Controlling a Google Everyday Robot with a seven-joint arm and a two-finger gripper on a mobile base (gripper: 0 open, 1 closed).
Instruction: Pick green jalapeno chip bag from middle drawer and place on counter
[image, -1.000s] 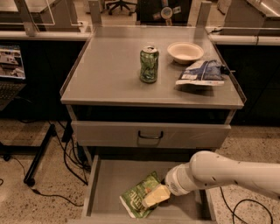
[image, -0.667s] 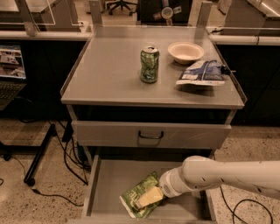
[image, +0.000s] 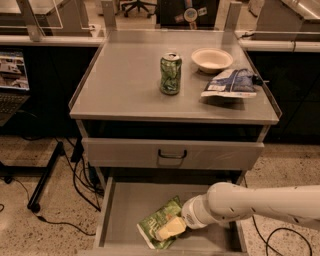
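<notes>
- The gripper (image: 168, 230) is low in the frame, just right of centre, reaching down into the open middle drawer (image: 127, 210) from the right.
- Its pale yellowish tip lies on top of the green jalapeno chip bag (image: 157, 220), touching it over the bag's lower right part.
- Whether the gripper is spread or clamped on the bag cannot be told from this view.
- The bag lies flat on the drawer floor near the front edge, slightly tilted, with most of its visible surface up and to the left of the gripper tip.
- The white arm (image: 260, 202) runs from the gripper out to the right edge of the frame, above the drawer's right side.
- The drawer floor to the left of the bag is bare grey metal.
- Above the open drawer sits a closed drawer front (image: 125, 152) with a dark loop handle.
- The counter (image: 125, 85) fills the upper middle of the frame.
- On it stand a green drink can (image: 170, 74) near the centre, a pale bowl (image: 212, 59) to its upper right, and a blue-and-white bag (image: 230, 82) lying flat near the right edge.
</notes>
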